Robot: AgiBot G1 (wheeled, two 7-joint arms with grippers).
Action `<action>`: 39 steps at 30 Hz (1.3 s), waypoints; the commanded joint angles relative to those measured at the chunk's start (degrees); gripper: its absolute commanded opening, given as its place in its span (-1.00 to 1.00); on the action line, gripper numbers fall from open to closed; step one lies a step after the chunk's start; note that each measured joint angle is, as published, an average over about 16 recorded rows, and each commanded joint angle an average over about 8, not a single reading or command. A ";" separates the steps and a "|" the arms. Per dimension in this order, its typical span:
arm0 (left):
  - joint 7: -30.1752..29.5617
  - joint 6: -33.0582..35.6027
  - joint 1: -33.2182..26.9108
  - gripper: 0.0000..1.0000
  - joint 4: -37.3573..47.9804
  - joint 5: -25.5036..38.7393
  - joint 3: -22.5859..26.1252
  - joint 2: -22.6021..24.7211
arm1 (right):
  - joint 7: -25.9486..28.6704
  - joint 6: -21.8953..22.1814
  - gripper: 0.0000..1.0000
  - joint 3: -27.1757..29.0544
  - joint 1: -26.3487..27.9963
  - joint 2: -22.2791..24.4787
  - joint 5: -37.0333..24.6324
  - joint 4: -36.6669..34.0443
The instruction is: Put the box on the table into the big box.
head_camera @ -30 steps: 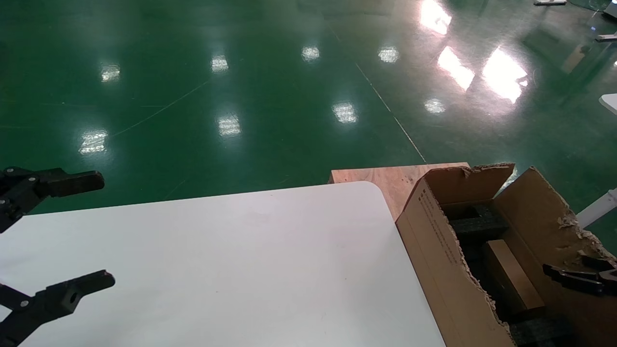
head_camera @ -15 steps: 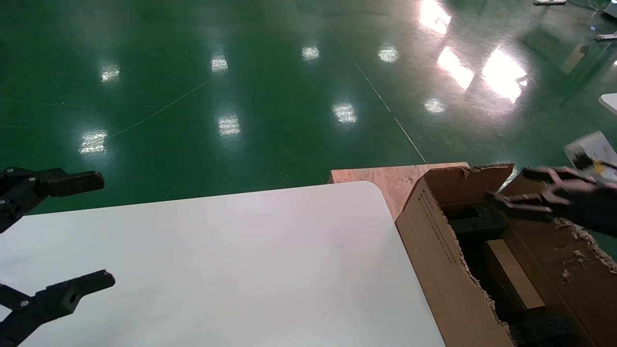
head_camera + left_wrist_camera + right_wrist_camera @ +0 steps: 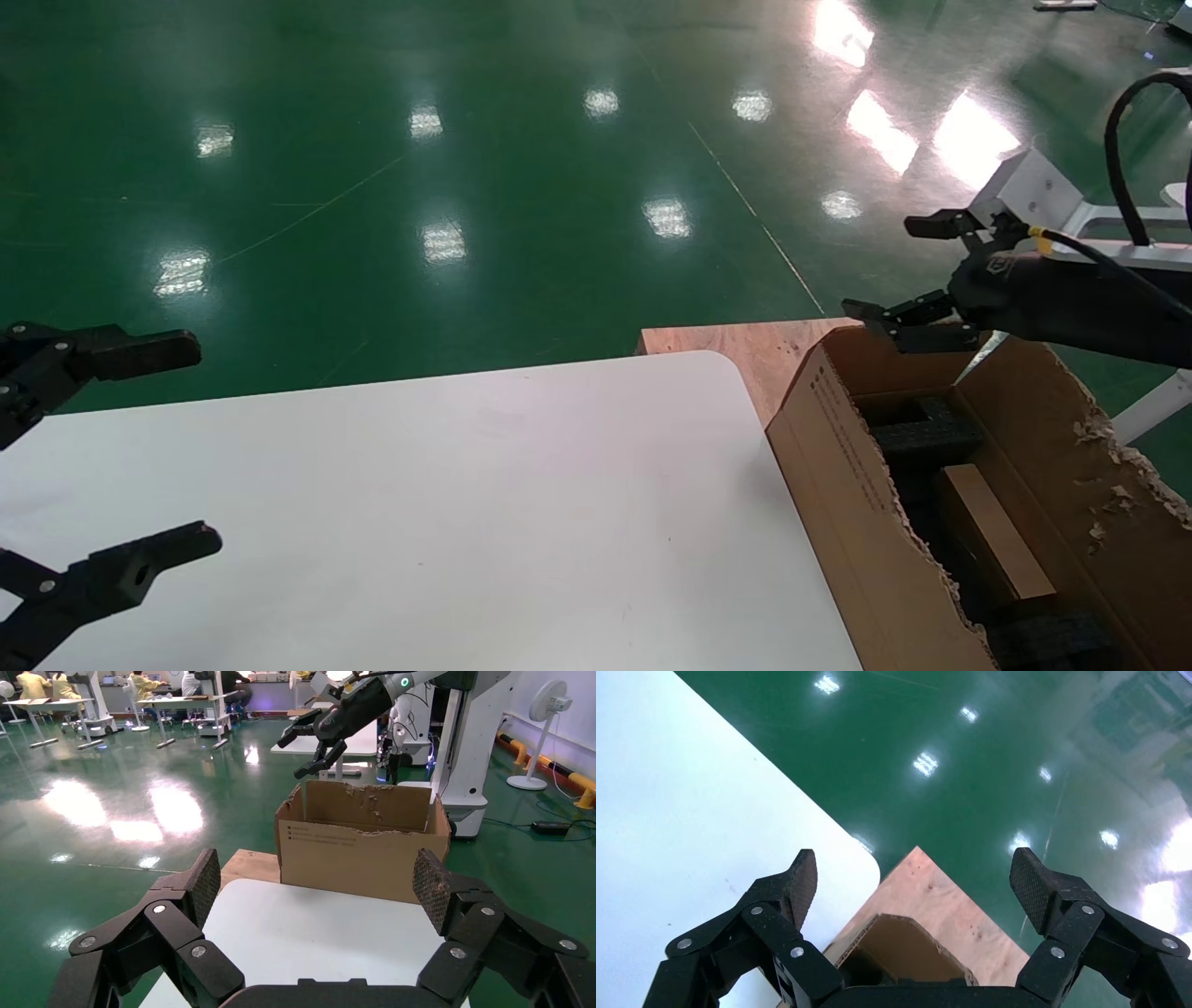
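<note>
1. Right gripper (image 3: 908, 273): fingers spread wide, nothing between them. It hangs in the air above the far end of the big box (image 3: 857, 503), clear of the rim. From the left wrist view the same gripper (image 3: 309, 738) shows above the carton (image 3: 362, 857), apart from its torn edge.
2. Right wrist view: both finger pads (image 3: 801, 881) parted, looking down past them at the carton's far flap (image 3: 898, 941), the wooden board (image 3: 947, 913) beyond it, and the table's (image 3: 687, 832) rounded corner beside the carton.
3. The box (image 3: 992, 540): lies inside the big box, lengthwise along it, on black foam (image 3: 927, 433). Untouched by either gripper.
4. Big box: stands just beside the table's (image 3: 447, 522) right edge; side with small black print faces the table. Rim ragged, with torn paper bits along the wall farthest from the table.
5. Wooden board (image 3: 745, 349): just past the carton's far end, partly under the table corner.
6. Left gripper (image 3: 140, 447): parked far from the big box, over the table's opposite end, fingers wide apart and holding nothing; its pads (image 3: 429, 881) frame the carton in the left wrist view.
7. Green glossy floor (image 3: 466, 186) beyond the big box and table.
</note>
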 commanded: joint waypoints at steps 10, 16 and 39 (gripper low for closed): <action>0.00 0.00 0.00 1.00 0.00 0.00 0.00 0.00 | 0.03 -0.85 1.00 2.34 -1.90 -0.67 -0.15 -0.26; 0.00 0.00 0.00 1.00 0.01 -0.01 0.00 0.00 | 0.16 -4.85 1.00 12.88 -9.95 -3.28 -0.21 -0.54; 0.00 0.00 0.00 1.00 0.01 -0.01 0.00 0.00 | 0.85 -24.08 1.00 62.96 -48.26 -15.49 -0.43 -2.14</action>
